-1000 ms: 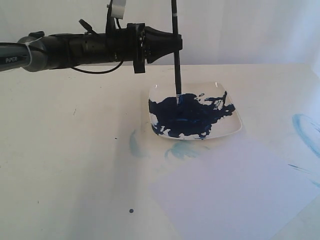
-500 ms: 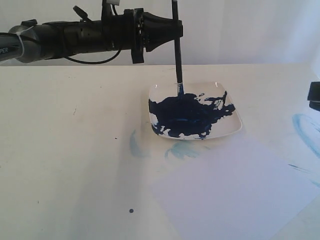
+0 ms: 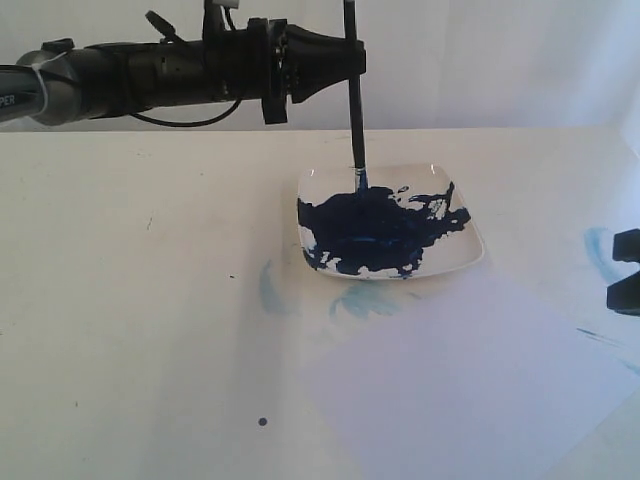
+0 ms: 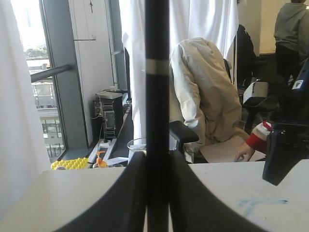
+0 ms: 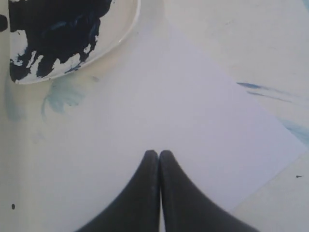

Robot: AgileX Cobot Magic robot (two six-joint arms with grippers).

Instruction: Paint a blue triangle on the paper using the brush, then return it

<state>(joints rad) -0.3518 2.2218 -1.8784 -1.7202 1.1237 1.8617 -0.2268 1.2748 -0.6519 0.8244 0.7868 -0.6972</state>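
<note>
My left gripper (image 3: 350, 68) is shut on the brush (image 3: 354, 120) and holds its black handle upright. The blue-stained tip hangs at the far edge of the navy paint in the white plate (image 3: 455, 262). In the left wrist view the brush (image 4: 157, 72) stands pinched between the fingers of the left gripper (image 4: 157, 157). The paper (image 3: 470, 370) lies in front of the plate, and its visible surface is blank. No blue triangle is in view. My right gripper (image 5: 159, 153) is shut and empty above the paper (image 5: 193, 92); the right gripper (image 3: 626, 272) shows at the right edge.
Faint pale-blue smears (image 3: 365, 300) mark the table between plate and paper, and more smears (image 3: 605, 250) lie at the right. A small dark dot (image 3: 263, 421) sits near the front. The plate's rim (image 5: 126, 34) shows in the right wrist view.
The left arm has lifted the brush slightly, so its tip sits higher over the plate. The right gripper came into view at the right edge and dropped lower.
</note>
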